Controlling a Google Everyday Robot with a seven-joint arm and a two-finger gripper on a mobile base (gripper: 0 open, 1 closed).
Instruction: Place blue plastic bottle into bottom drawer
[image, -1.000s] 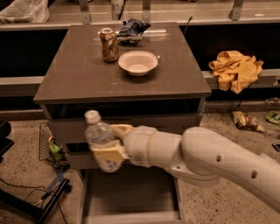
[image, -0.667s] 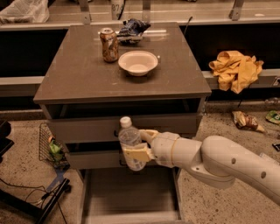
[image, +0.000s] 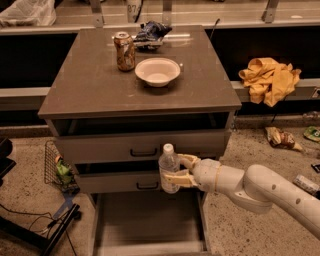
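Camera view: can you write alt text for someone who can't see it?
The gripper holds the blue plastic bottle upright in front of the cabinet, above the pulled-out bottom drawer. A soda can and a white bowl stand on top of the cabinet.

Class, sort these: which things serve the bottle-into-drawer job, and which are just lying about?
Job: clear plastic bottle with white cap; cream gripper clasping it before the cabinet; open grey-brown bottom drawer.
Lying about: brown soda can, white round bowl, crumpled blue wrapper, yellow cloth.
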